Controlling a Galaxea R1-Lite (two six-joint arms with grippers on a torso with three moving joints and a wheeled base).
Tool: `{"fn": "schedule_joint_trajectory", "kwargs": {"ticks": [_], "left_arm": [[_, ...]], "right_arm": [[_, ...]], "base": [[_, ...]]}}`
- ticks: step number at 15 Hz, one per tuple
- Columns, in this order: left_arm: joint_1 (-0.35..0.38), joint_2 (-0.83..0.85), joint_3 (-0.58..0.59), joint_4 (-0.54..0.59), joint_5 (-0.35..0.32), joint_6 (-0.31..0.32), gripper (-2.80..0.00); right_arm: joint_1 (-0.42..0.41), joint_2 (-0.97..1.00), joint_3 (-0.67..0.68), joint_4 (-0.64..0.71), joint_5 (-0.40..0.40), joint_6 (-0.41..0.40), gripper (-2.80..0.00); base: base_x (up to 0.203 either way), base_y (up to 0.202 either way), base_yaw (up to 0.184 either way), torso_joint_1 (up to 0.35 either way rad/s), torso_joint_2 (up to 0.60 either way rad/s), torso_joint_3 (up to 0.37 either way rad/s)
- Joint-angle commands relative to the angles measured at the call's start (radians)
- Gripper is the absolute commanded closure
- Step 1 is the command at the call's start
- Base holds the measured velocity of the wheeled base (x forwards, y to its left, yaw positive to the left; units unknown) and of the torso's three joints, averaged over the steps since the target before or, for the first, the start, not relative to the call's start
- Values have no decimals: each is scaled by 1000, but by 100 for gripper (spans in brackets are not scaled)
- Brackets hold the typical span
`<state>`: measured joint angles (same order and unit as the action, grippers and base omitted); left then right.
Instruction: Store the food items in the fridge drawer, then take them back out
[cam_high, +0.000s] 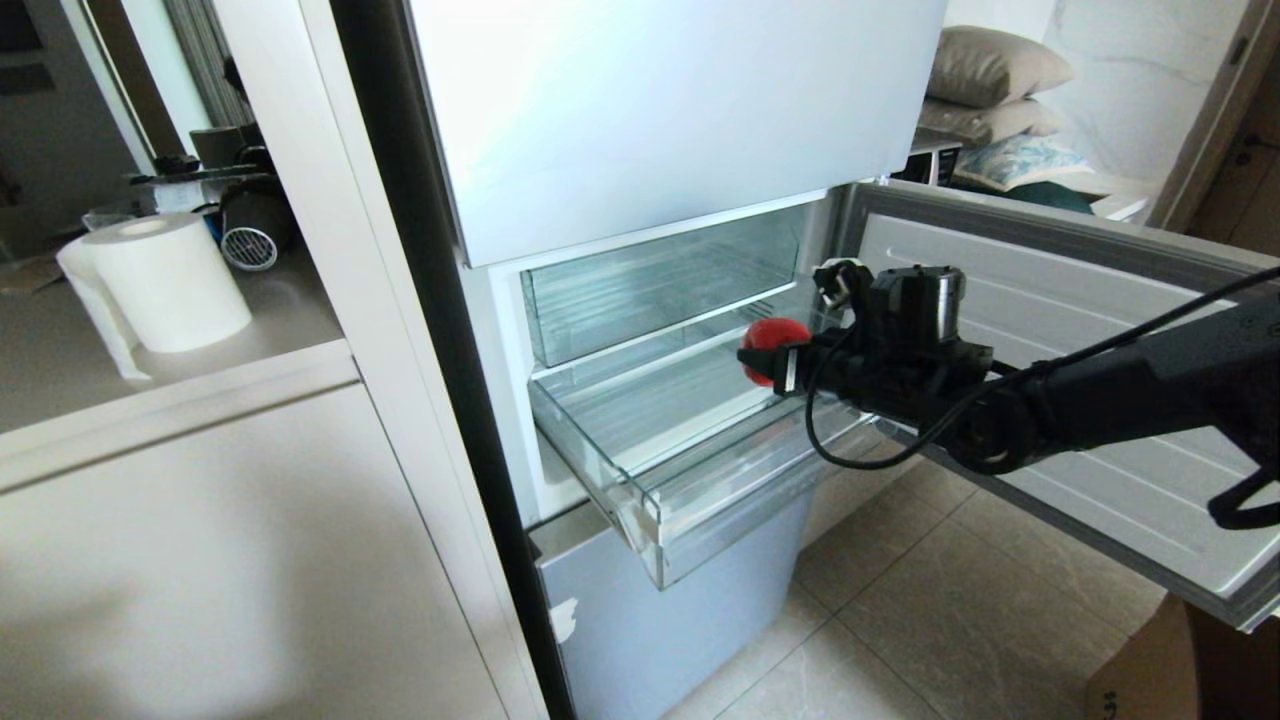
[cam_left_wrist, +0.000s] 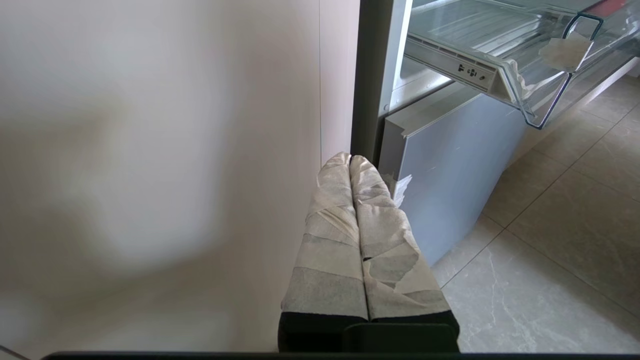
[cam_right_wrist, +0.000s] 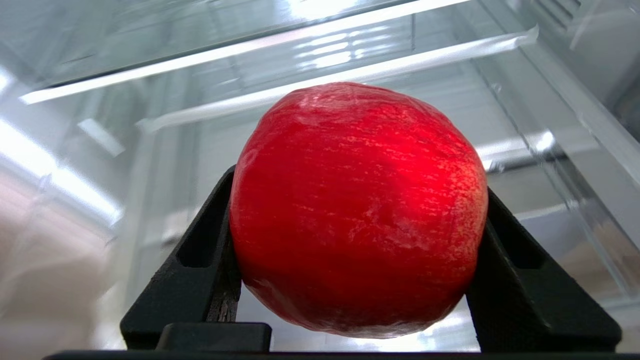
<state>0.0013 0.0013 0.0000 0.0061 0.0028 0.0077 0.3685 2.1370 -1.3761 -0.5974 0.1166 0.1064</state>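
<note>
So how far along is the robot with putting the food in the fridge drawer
Done: the fridge door is swung open and the clear drawer is pulled out. In hand: the right tool grips the red apple above the drawer, which looks empty. The left tool hangs shut beside the cabinet. Left: setting the apple down; no other food item is in view.

The clear drawer (cam_high: 640, 470) stands pulled out of the fridge over a tiled floor (cam_high: 930, 610), its ribbed bottom bare where it shows. A second clear bin (cam_high: 660, 285) sits above and behind it inside the fridge. To the left, a pale counter (cam_high: 200, 370) carries a roll of white paper (cam_high: 165, 280) standing on end, with dark appliances (cam_high: 250, 215) just behind it, too cluttered to tell apart.
</note>
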Motion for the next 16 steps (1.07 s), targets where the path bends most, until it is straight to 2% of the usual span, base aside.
{"fn": "schedule_joint_trajectory", "kwargs": {"ticks": [1, 7, 9, 10, 13, 16], "left_arm": [[0, 0, 0, 0, 0, 0, 0], [0, 0, 0, 0, 0, 0, 0], [0, 0, 0, 0, 0, 0, 0], [0, 0, 0, 0, 0, 0, 0], [0, 0, 0, 0, 0, 0, 0], [0, 0, 0, 0, 0, 0, 0]], "right_arm": [[1, 112, -94, 1, -6, 0, 0], [-1, 179, -275, 151, -7, -18, 0], [-3, 206, -329, 190, -8, -47, 0], [-4, 212, -349, 213, -8, -51, -280], [-6, 236, -395, 234, -10, -50, -280], [-3, 228, -398, 262, -55, -51, -280]], "base": [[0, 0, 0, 0, 0, 0], [0, 0, 0, 0, 0, 0], [0, 0, 0, 0, 0, 0], [0, 0, 0, 0, 0, 0], [0, 0, 0, 0, 0, 0], [0, 0, 0, 0, 0, 0]]}}
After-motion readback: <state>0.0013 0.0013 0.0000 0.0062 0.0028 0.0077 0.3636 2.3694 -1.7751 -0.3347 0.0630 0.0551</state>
